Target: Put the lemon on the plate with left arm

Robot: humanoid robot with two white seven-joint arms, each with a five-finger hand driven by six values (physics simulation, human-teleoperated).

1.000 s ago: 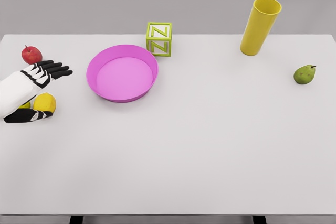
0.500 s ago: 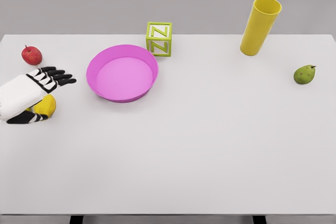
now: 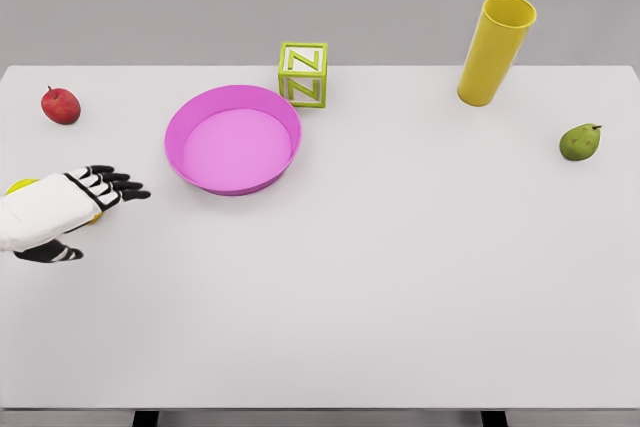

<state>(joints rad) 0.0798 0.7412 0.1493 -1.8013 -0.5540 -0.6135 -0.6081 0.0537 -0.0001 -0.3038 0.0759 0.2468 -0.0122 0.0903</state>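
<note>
The lemon [image 3: 19,187] is almost wholly hidden under my left hand; only a yellow sliver shows at the palm, under the base of the fingers. My left hand [image 3: 92,209] lies over it, fingers [image 3: 122,185] stretched out straight toward the plate, thumb [image 3: 52,253] spread to the near side, nothing visibly grasped. The pink plate [image 3: 178,125] sits right of the hand, a short gap away, with nothing in it. No right arm shows.
A red apple [image 3: 60,105] lies at the far left behind the hand. A green letter block [image 3: 303,74] stands just behind the plate. A tall yellow cup [image 3: 494,37] is at the back right, and a green pear [image 3: 579,141] near the right edge.
My left hand has slid toward the near side and settled over the lemon, which showed beside the palm before and is now nearly covered. The fingers stay extended.
</note>
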